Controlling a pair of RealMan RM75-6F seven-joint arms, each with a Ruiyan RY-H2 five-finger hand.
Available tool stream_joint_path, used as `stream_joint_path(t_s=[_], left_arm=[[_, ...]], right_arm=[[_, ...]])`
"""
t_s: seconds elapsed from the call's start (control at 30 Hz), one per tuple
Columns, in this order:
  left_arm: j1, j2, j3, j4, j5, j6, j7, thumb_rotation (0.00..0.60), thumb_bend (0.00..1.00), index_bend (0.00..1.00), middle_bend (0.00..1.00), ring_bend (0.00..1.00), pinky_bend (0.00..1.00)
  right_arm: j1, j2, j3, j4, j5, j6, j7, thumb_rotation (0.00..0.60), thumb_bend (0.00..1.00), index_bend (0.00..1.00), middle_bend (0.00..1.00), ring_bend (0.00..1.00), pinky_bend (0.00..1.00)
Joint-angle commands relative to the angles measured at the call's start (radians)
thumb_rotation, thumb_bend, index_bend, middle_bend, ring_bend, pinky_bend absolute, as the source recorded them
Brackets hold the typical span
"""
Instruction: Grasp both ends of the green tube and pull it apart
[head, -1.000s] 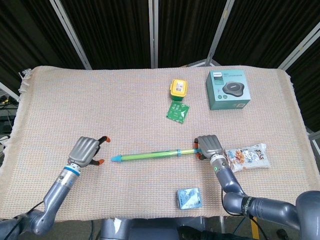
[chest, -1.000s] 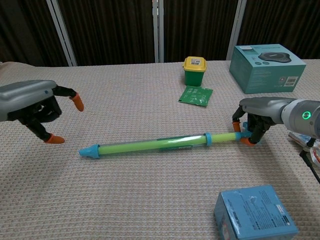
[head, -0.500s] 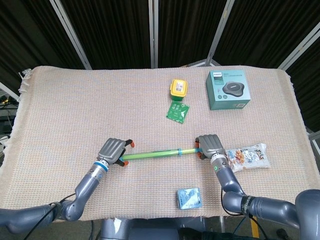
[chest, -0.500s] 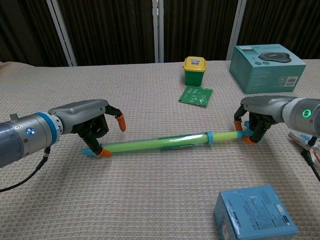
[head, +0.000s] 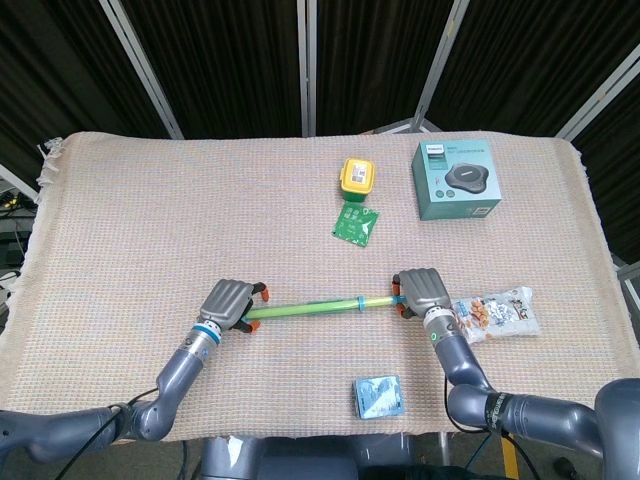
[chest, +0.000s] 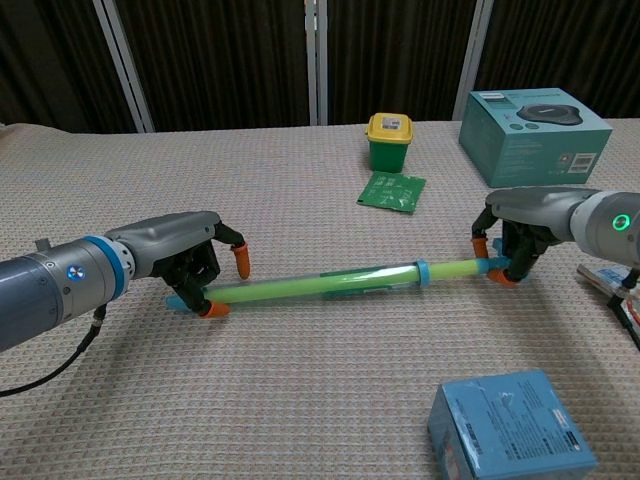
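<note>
The green tube (head: 310, 307) (chest: 330, 282) lies across the near middle of the cloth, with a blue cap at its left end and a blue ring toward the right. My left hand (head: 228, 301) (chest: 185, 258) arches over the left end. One orange fingertip (chest: 240, 262) stands just behind the tube and another touches it in front, so the tube runs between them with a small gap. My right hand (head: 421, 290) (chest: 520, 222) grips the right end, its fingers curled around the tip.
A yellow-lidded green tub (head: 357, 177) and a green packet (head: 356, 224) sit behind the tube. A teal box (head: 456, 179) stands at the back right. A snack bag (head: 497, 313) lies right of my right hand, and a blue pack (head: 378, 396) sits near the front edge.
My left hand swept in from the far left to the tube's left end, and its fingers have curled closer around it. The tube slid slightly right. My right hand kept its hold.
</note>
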Motion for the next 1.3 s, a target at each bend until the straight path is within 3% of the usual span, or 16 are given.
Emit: stream_joint_path(t_s=[0.03, 0.2, 0.47, 0.9, 1.3], left_arm=[[-0.008, -0.002, 0.004, 0.004, -0.018, -0.007, 0.000, 0.600, 0.33, 0.50, 0.89, 0.83, 1.00], [-0.021, -0.006, 0.009, 0.008, -0.035, 0.001, 0.006, 0.600, 0.40, 0.61, 0.89, 0.83, 1.00], [-0.024, 0.021, 0.011, -0.006, -0.042, 0.035, 0.014, 0.600, 0.42, 0.72, 0.89, 0.83, 1.00], [0.008, 0.142, 0.032, -0.026, -0.057, 0.058, -0.011, 0.600, 0.44, 0.77, 0.89, 0.83, 1.00], [0.036, 0.196, 0.060, 0.031, -0.050, 0.037, -0.069, 0.600, 0.45, 0.79, 0.89, 0.83, 1.00]], right_arm=[[0.000, 0.002, 0.000, -0.001, -0.002, -0.001, 0.004, 0.600, 0.45, 0.68, 1.00, 1.00, 1.00], [-0.001, 0.009, 0.001, -0.004, -0.009, -0.002, 0.015, 0.600, 0.45, 0.68, 1.00, 1.00, 1.00], [-0.013, 0.042, 0.008, -0.025, -0.043, 0.006, 0.049, 0.600, 0.47, 0.68, 1.00, 1.00, 1.00], [-0.058, 0.142, 0.013, -0.056, -0.106, 0.047, 0.103, 0.600, 0.48, 0.68, 1.00, 1.00, 1.00], [-0.096, 0.222, 0.020, -0.063, -0.128, 0.057, 0.147, 0.600, 0.48, 0.69, 1.00, 1.00, 1.00]])
